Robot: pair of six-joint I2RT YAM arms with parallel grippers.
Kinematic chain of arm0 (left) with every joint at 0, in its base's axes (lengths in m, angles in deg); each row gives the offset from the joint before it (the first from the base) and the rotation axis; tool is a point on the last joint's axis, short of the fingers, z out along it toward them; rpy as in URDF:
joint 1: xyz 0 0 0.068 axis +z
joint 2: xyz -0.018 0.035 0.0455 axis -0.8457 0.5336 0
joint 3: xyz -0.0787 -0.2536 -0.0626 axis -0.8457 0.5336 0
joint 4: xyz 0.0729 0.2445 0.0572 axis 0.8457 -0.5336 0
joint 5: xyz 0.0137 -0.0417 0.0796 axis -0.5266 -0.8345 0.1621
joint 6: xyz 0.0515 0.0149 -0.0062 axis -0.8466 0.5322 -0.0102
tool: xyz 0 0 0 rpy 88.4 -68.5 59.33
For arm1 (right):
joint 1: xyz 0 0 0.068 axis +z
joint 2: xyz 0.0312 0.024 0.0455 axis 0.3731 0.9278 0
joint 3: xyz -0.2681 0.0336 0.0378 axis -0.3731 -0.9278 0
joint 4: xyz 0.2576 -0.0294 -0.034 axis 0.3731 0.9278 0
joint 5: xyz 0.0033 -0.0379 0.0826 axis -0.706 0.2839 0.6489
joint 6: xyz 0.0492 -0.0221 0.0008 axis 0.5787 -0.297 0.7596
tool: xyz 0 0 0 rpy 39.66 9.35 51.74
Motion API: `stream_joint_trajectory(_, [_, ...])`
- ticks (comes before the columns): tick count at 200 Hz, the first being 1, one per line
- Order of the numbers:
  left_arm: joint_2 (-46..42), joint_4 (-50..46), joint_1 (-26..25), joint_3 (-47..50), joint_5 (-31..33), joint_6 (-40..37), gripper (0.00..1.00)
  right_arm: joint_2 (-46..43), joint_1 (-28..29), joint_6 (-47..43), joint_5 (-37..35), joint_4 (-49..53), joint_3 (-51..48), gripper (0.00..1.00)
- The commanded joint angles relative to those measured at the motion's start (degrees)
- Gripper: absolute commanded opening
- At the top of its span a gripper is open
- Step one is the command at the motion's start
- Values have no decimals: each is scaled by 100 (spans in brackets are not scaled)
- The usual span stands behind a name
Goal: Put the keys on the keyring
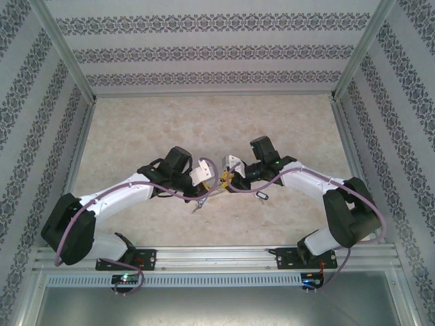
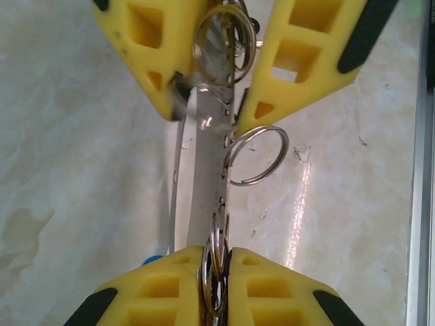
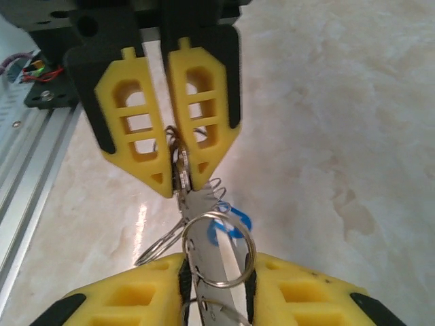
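The left gripper [image 2: 217, 255] is clamped tight on one end of a metal strip [image 2: 204, 183], with rings [image 2: 214, 272] bunched between its fingers [image 2: 156, 285]. A keyring [image 2: 255, 155] hangs off the strip's middle edge. The right gripper [image 2: 207, 115] is opening around the strip's other end.

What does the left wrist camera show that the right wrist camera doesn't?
Left wrist: a cluster of rings bunched between the right pincer's fingers, and small holes along the metal strip's edge. Right wrist: the black mount above the left pincer, and red wires by the rail. Both: two yellow pincers with the strip between them, a loose ring, something blue, the marbled table.
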Motion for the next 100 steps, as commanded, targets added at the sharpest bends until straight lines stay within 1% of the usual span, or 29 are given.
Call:
stream_joint_trajectory(1, [66,89,-53,-116,243,177,8,-189,-22,528,-321,-580,-187,34])
stream_joint_trajectory(20, [93,103,-53,-131,343,315,8,-499,-25,775,-589,-923,-424,36])
stream_joint_trajectory(37, [153,130,-49,-138,571,440,7,-836,-26,1047,-1111,-1241,-650,43])
stream_joint_trajectory(57, [253,105,-45,-208,701,538,6,-1175,-26,1189,-2101,-868,-657,48])
stream_joint_trajectory(63, [283,104,-44,-220,698,554,6,-1243,-47,1230,-2275,-675,-595,48])
stream_joint_trajectory(80, [401,100,-48,-273,663,649,6,-1378,-70,1256,-2097,-124,-390,47])
stream_joint_trajectory(100, [530,138,-29,-366,630,849,6,-1542,9,1580,-1587,-346,-487,44])
